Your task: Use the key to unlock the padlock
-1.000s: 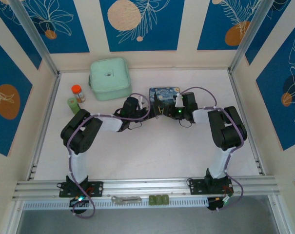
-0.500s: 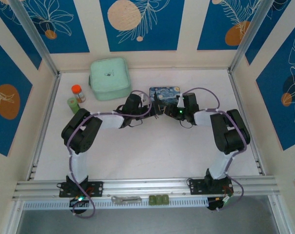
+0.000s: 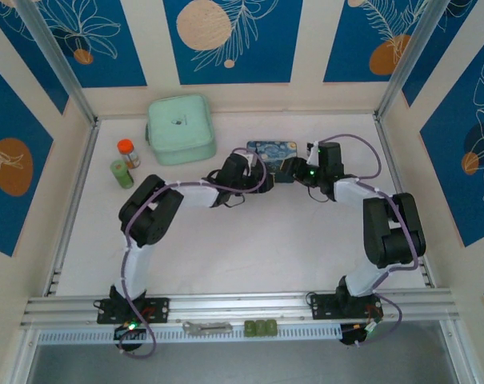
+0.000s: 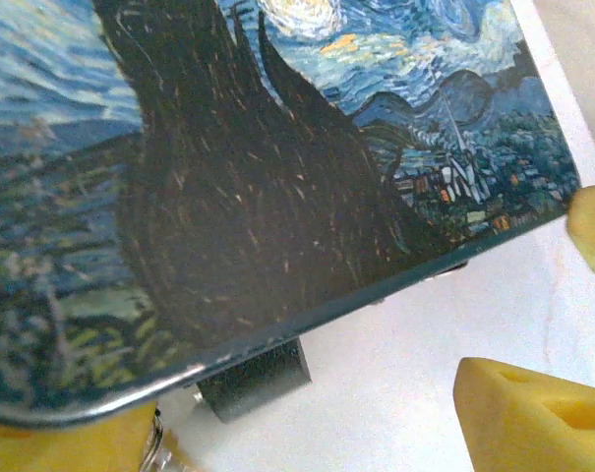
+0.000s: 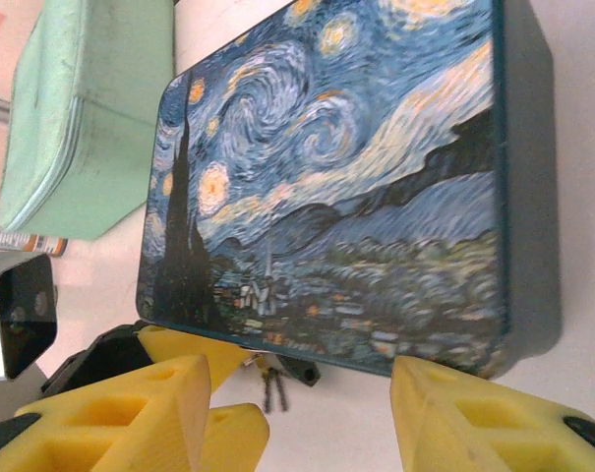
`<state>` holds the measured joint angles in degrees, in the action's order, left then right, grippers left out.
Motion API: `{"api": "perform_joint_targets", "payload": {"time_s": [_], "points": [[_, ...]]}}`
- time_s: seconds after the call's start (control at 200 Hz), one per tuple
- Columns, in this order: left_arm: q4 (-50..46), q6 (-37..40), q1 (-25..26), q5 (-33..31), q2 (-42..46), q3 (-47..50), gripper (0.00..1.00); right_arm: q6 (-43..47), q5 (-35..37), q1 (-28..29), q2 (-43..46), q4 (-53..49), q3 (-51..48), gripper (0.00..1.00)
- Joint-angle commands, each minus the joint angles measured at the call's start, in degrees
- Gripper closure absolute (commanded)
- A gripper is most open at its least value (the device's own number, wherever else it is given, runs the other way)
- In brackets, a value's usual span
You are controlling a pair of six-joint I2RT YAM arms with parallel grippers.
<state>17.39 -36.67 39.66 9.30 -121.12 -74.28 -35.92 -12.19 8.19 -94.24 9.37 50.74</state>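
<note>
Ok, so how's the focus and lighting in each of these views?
Left wrist: the box is very close, its paint soft, the padlock dark under its edge. Right wrist: box sharp, yellow jaws blurred. Top external: even light, no glare.

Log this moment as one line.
left hand open at padlock | right hand open beside tin box | padlock ungripped

- Setting: robotics lab test cell.
- White table point(image 3: 250, 240): enclosed work surface.
- Aluminium rail point(image 3: 242, 306): along table's near edge, two robot arm bases bolted on.
- Blue-and-cream printed panels point(image 3: 232, 40): wall table's far and side edges.
</note>
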Motion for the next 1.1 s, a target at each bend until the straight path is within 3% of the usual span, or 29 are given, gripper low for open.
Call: {"api": "perform_joint_targets", "payload": {"time_s": [0.0, 0.17, 0.305, 0.405, 0.805, 1.095], "points": [[-2.7, 5.9, -0.1, -5.2, -1.5, -4.7, 0.17, 1.9, -2.0, -0.2, -1.2, -1.1, 2.2, 0.48], [-5.6, 13.9, -0.2, -6.6, -3.4, -9.0, 0.10, 3.5, -3.0, -1.0, -3.4, -1.5, 4.2, 0.46], [-6.8, 15.9, -0.5, -1.5, -6.0, -11.5, 0.09, 2.6, -3.9, -2.4, -6.4, -2.1, 7.3, 0.44], [-7.6, 15.1, -0.6, 1.8, -7.1, -12.1, 0.12, 2.0, -0.6, -2.9, -7.7, -4.3, 9.7, 0.44], [-7.1, 11.7, -2.7, 5.3, -9.3, -12.2, 0.17, 1.0, 9.1, -3.3, -11.7, -10.7, 16.2, 0.40], [-9.8, 13.7, -2.7, 7.6, -13.2, -18.7, 0.32, 0.6, 7.7, -7.0, -13.2, -10.3, 19.9, 0.40]]}}
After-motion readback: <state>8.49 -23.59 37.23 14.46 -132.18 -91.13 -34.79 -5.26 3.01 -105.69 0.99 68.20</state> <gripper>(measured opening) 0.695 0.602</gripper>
